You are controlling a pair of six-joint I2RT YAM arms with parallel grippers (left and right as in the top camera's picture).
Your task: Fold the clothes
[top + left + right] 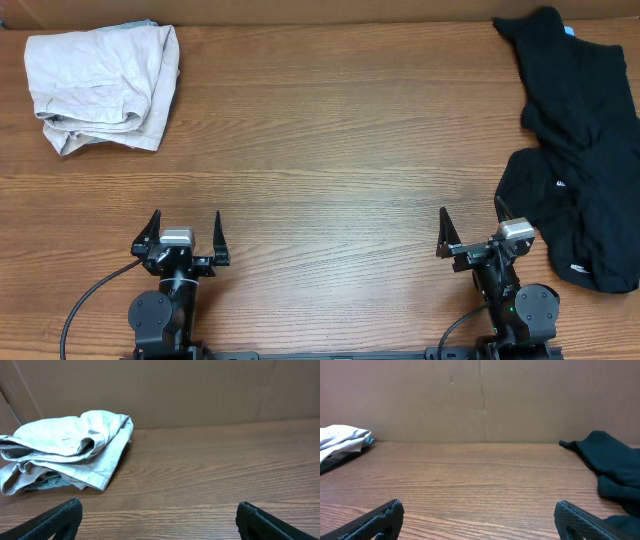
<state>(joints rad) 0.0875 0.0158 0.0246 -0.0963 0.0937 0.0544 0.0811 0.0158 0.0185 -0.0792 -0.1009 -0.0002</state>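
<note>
Left claw (186, 218) and right claw (470, 214) gaped apart, empty; black T-shirts (585, 170) lay crumpled just beside the right claw.

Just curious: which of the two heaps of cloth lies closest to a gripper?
The black heap at the right edge: it lies just beside the right gripper, while the pale beige bundle sits far off in the back left corner.

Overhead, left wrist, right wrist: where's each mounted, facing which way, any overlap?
Overhead: above the table, looking straight down; beige garment left, black clothes right; left fingers and right fingers at near edge.
Left wrist: on left arm, facing back wall and beige garment; own fingers at bottom corners.
Right wrist: on right arm, facing back wall, black clothes right; own fingers at bottom corners.
Shared: both wrist views show the beige garment.
</note>
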